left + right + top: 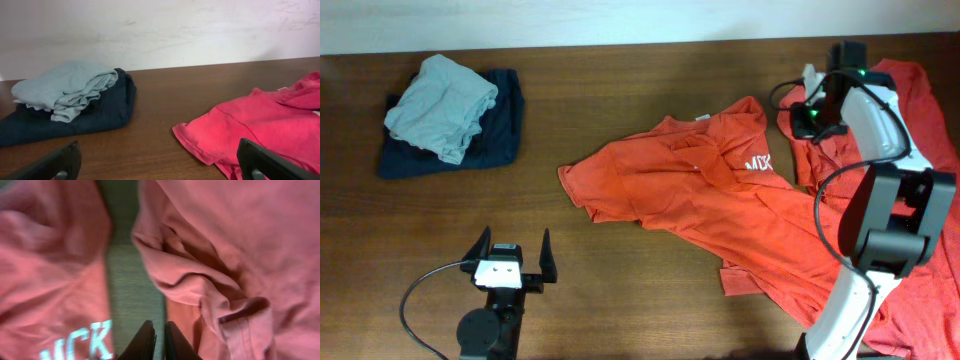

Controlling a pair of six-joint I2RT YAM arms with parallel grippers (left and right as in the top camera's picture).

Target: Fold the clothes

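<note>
Overhead: orange-red T-shirt [690, 185] lying crumpled mid-counter [620, 90], white lettering toward its right side. Second T-shirt [920, 90] bunched at the right edge. Left jaws wide, near the front edge, well apart from any cloth.

Left wrist: pale blue garment [65, 87] folded atop dark navy garment [105, 112].

Right wrist: right jaws narrow, almost together, over the gap between the shirts, seemingly pinching nothing.

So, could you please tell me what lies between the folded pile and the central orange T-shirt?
Only bare tabletop separates pile and T-shirt; the overhead and left wrist views show it.
</note>
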